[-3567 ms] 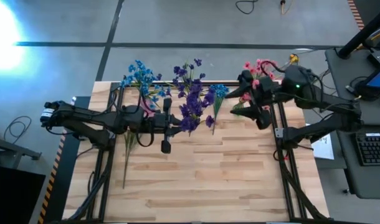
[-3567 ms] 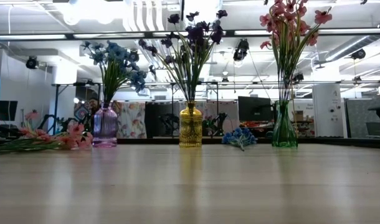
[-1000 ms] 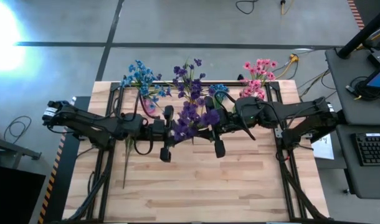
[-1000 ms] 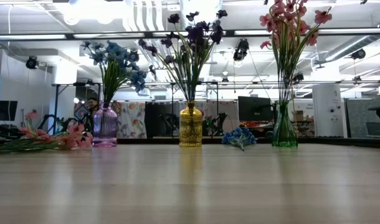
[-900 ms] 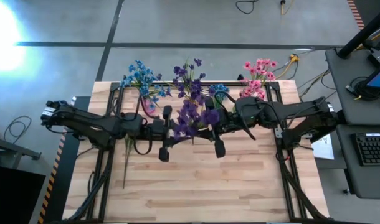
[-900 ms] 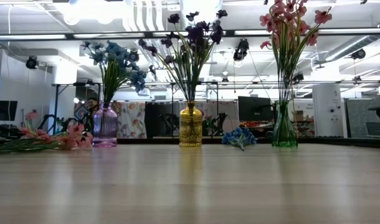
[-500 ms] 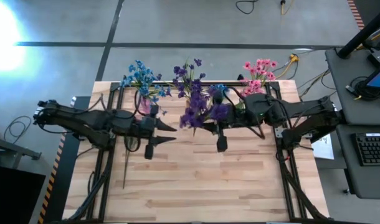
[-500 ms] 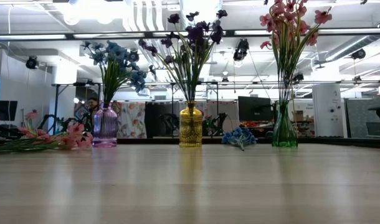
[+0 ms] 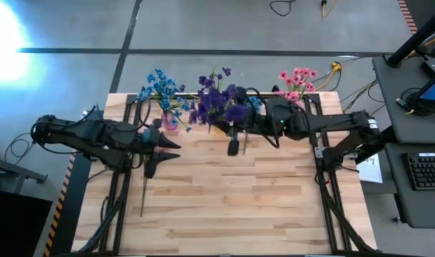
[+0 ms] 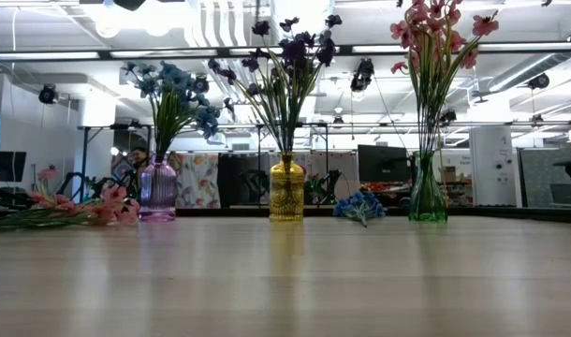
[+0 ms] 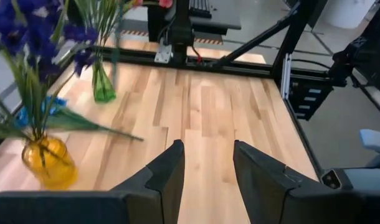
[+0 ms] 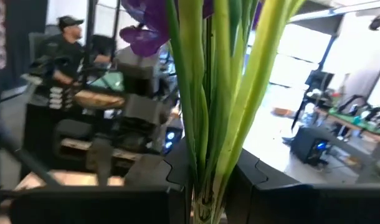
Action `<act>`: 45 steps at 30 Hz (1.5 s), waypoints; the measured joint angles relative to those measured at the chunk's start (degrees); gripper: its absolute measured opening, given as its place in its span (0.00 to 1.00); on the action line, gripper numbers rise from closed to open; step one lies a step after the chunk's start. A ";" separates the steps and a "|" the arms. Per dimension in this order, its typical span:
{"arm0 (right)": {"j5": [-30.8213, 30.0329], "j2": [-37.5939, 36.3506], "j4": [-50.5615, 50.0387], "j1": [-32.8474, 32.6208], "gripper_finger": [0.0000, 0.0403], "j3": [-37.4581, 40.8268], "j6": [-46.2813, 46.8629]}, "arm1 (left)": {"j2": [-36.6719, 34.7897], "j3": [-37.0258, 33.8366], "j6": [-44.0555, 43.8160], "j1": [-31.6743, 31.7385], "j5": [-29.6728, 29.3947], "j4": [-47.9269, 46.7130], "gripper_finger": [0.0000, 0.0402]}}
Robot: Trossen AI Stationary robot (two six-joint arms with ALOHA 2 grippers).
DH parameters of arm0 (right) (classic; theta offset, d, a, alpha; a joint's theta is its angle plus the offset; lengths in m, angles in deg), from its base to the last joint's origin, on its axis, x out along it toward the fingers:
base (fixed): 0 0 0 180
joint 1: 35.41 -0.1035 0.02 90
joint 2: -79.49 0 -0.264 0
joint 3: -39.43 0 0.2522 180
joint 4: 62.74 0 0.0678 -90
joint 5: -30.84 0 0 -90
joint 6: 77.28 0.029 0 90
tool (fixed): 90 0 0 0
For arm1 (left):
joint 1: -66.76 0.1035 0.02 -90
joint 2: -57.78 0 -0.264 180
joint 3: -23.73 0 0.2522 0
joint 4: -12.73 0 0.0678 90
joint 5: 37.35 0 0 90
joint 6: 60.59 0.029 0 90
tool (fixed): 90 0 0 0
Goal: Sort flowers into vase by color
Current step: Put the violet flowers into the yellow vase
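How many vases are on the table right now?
3, in a row along the far edge: purple vase under the blue flowers, yellow vase in the middle, green vase with the pink flowers.

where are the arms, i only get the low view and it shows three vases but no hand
observer: The right hand is shut on the green stems of a purple sprig.
operator: over which vase
observer: From above, it is at the yellow vase in the middle of the back row. I can't tell whether the stems are in yet.
operator: and the left hand
observer: The left hand is open and empty, at the table's left side near the lilac vase.
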 joint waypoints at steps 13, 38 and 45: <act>-0.52 5.54 3.64 5.71 0.13 -0.24 -3.69 | -4.49 0.00 -3.61 0.00 0.01 -5.96 0.31; -1.07 7.81 0.82 11.40 0.13 -0.24 -5.94 | -3.39 0.00 -3.57 0.00 0.01 -5.78 0.31; -2.90 7.48 1.12 12.75 0.13 -0.24 -5.71 | -3.25 0.00 -3.57 0.00 0.01 -5.82 0.31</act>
